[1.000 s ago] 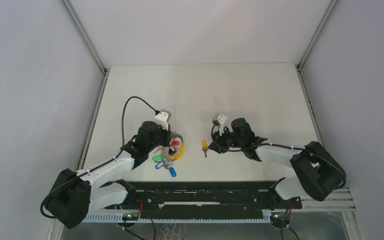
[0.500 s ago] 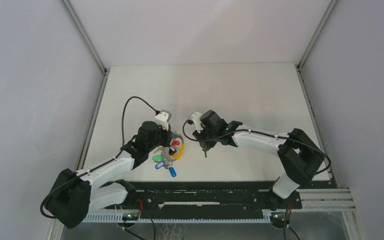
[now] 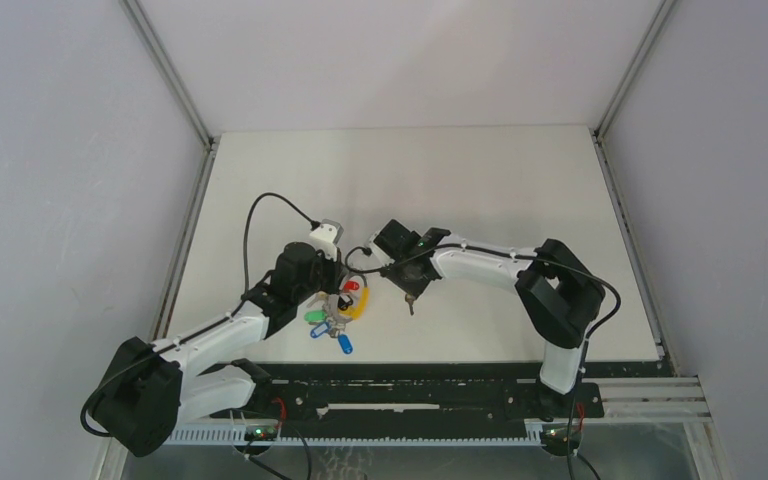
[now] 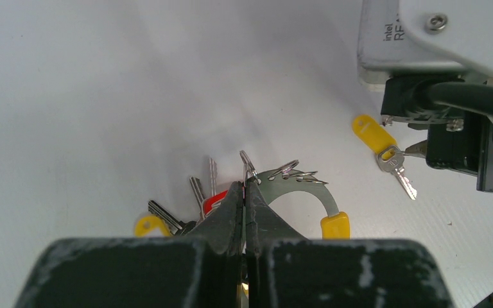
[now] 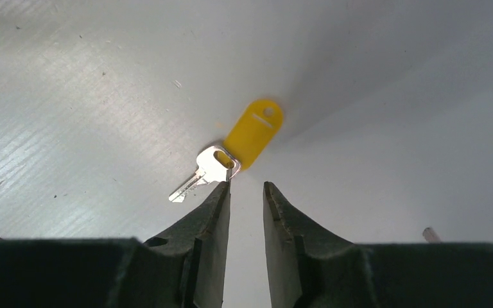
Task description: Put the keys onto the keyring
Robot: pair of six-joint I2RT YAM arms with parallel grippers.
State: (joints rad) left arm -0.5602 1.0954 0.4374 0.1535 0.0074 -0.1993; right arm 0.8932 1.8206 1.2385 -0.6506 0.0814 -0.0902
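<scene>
Progress: the yellow key (image 5: 231, 154) lies loose on the white table (image 3: 480, 180), not yet on the keyring (image 4: 308, 186). By my reading the job is at the pick-up stage, with lifting, lining up and threading all left to do.

Left gripper (image 4: 244, 189): my jaws are pressed together, pinching the keyring at its near end and holding it up above the table.

Right gripper (image 5: 247, 187): my jaws stand a little apart with nothing between them. They are low over the table, and my left fingertip is at the key's metal bow; I cannot tell whether it touches.

Where the yellow key is: just ahead of my right fingertips, flat, and near the keyring but apart from it.

How the yellow key looks: a small silver blade joined to an oblong yellow plastic tag with a hole at its far end. It lies flat, so a clean pinch looks fiddly.

How the keyring looks: a grey metal arc with a yellow sleeve at one end. Small wire loops sit on top of it, and a bunch of coloured keys fans out beside it.

Red-headed key (image 4: 215, 200): it lies in the bunch beside my left jaws. I cannot tell whether it is threaded on.
</scene>
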